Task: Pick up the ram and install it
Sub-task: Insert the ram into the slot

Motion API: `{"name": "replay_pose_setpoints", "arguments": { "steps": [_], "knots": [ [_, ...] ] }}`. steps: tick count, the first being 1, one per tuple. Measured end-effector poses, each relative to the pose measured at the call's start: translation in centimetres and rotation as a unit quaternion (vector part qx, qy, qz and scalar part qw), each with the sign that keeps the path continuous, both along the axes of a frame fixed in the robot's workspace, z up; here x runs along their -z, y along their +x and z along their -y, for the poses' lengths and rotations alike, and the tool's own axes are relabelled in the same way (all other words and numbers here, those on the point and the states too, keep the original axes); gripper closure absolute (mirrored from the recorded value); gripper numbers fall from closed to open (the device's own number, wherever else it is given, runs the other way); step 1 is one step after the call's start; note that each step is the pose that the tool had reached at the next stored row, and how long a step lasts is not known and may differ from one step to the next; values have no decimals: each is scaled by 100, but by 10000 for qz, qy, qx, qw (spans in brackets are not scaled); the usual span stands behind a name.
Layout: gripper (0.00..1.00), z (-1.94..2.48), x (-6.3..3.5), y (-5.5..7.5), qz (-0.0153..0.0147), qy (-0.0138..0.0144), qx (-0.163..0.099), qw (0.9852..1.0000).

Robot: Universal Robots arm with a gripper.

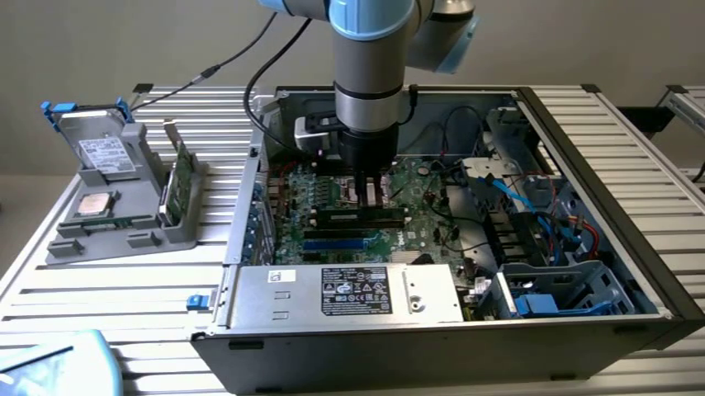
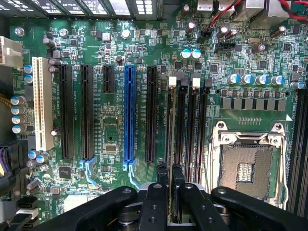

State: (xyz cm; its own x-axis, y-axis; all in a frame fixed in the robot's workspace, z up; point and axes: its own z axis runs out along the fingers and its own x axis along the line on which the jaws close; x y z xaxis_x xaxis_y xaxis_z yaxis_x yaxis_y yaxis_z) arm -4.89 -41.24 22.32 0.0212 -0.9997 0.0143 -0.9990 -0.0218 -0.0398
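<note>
The ram (image 1: 358, 217) stands on edge over the memory slots (image 2: 185, 130) near the middle of the motherboard (image 2: 113, 103), pinched in the narrow-set jaws of the gripper (image 1: 371, 198). Watch your alignment. If the stick sits skewed or between slots, pressing could bend it or scrape the processor socket (image 2: 245, 168) alongside.

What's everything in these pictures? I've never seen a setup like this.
computer case: one, black, open on the slatted table
motherboard: one, green, inside the case
processor socket: one, silver, empty, on the motherboard
power supply: one, silver, in the case
holder: one, grey, on the table beside the case
hard drive: one, silver with blue rails, in the holder
processor chip: one, silver, in the holder
expansion card: one, green, upright in the holder
ram: one, dark, at the memory slots
robot arm: one, grey and light blue, reaching into the case
fingers: two, black, closed on the ram
</note>
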Motion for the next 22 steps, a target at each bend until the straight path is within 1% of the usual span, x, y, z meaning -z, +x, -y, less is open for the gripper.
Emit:
{"name": "replay_pose_setpoints", "arguments": {
  "steps": [13, 22],
  "knots": [
    [85, 0, 15, 1, -3, 0, -12, 10000],
    [85, 0, 15, 10, -21, 0, -37, 10000]
  ]
}}
